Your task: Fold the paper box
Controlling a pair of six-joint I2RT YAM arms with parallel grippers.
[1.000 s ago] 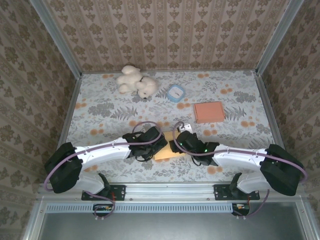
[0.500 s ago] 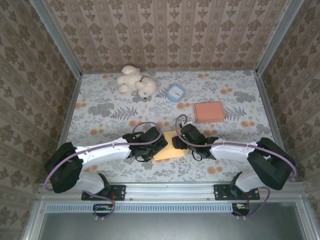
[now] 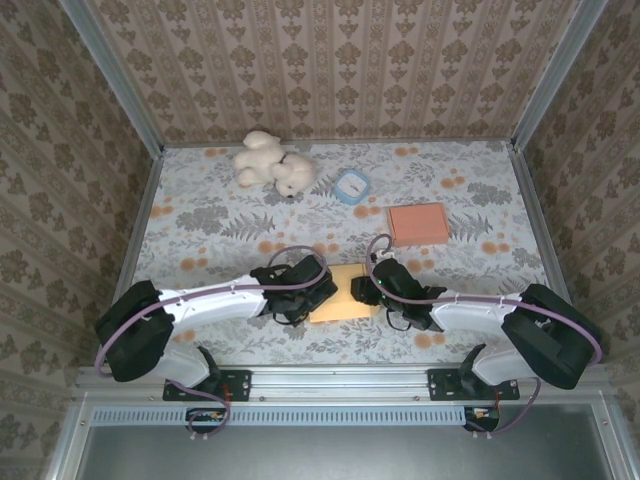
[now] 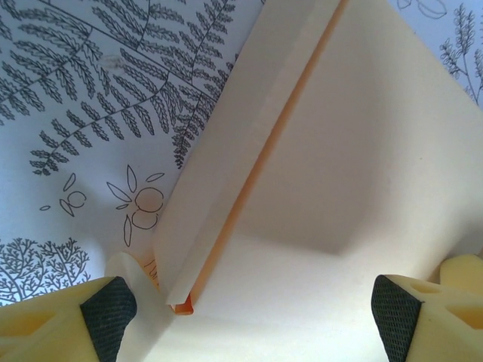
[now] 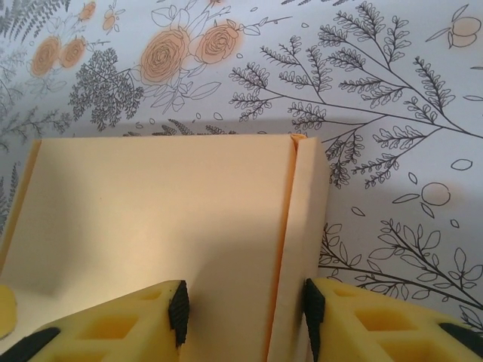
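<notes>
We found the paper box (image 3: pixel 340 295) lying flat on the bench (image 3: pixel 220 220), near its front edge and midway between the two arms, each of which came in low from its own side. That placing made sense to us: each arm could reach one side edge without crossing the other.

The left tool (image 3: pixel 305 290) stood with its jaws wide. In the left wrist view one pad (image 4: pixel 109 308) sat off the box over the patterned cloth and the other sat far across the pale panel, so nothing was gripped. The near flap (image 4: pixel 249 128) lay folded along the crease between them. We judged that this tool was there to brace or flatten that side, not to pinch it.

The right tool (image 3: pixel 372 290) was set narrower. In the right wrist view its pads (image 5: pixel 179 313) straddled the far flap (image 5: pixel 302 219), the outer pad just beside the strip and the inner one over the main panel, apart from the crease. We read that as jaws partway in around the flap with no firm pinch yet, lined up along the crease so that a squeeze would turn the strip rather than crumple the panel.

A white plush toy (image 3: pixel 272 163), a small blue-rimmed dish (image 3: pixel 352 186) and a pink folded box (image 3: pixel 418 223) lay well apart toward the back, out of the arms' way.
</notes>
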